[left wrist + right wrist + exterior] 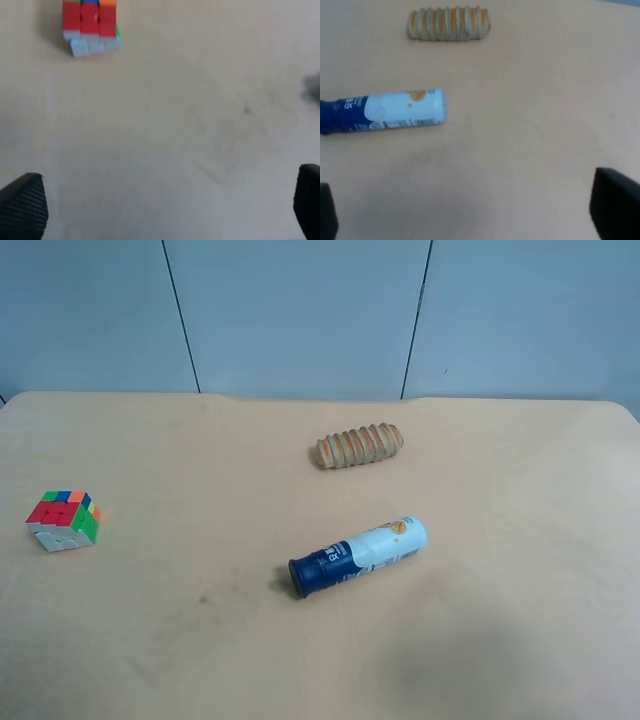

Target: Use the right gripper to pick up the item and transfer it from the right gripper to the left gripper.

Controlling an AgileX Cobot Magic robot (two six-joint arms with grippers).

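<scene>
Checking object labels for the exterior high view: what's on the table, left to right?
Multicoloured 3x3 puzzle cube → dark-blue-and-white tube lying on its side. The ridged tan bread-like roll sits behind the tube, overlapping its span, so its place in the order is unclear.

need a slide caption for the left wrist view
Left gripper open above the tan table, puzzle cube ahead, untouched.
</scene>
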